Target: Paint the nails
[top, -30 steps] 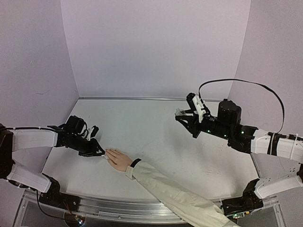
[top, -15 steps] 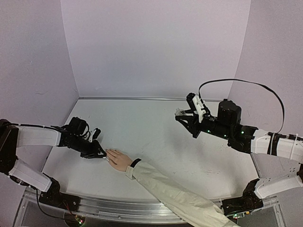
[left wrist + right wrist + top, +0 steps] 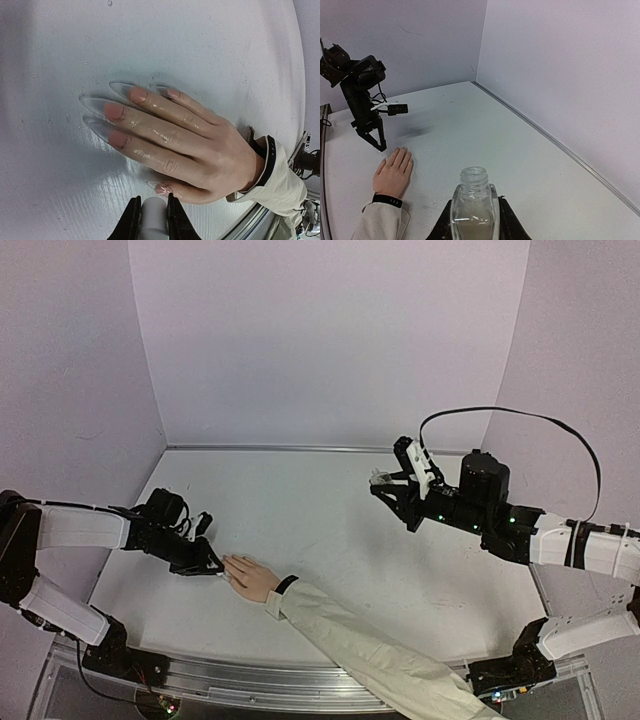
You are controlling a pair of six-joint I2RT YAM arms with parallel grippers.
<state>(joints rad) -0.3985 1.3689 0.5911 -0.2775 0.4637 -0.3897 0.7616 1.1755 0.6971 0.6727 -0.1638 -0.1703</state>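
Observation:
A light-skinned hand (image 3: pixel 252 580) with a black wristband and cream sleeve lies flat on the table. In the left wrist view its nails (image 3: pixel 114 111) are pink with long clear tips. My left gripper (image 3: pixel 212 566) is shut on a small white cylinder (image 3: pixel 153 216), whose end sits right at the thumb nail (image 3: pixel 163 188). My right gripper (image 3: pixel 385 483) is raised at the centre right. It is shut on an open clear glass bottle (image 3: pixel 473 200) partly filled with pale liquid. The hand also shows in the right wrist view (image 3: pixel 394 172).
The white table (image 3: pixel 300 510) is walled by lilac panels at the back and sides. The cream sleeve (image 3: pixel 370 655) runs to the near edge. A metal rail (image 3: pixel 250 680) borders the front. A black cable (image 3: pixel 510 415) loops above my right arm.
My left gripper has shifted slightly toward the near side, closer to the hand's thumb. The right arm and the hand have not moved.

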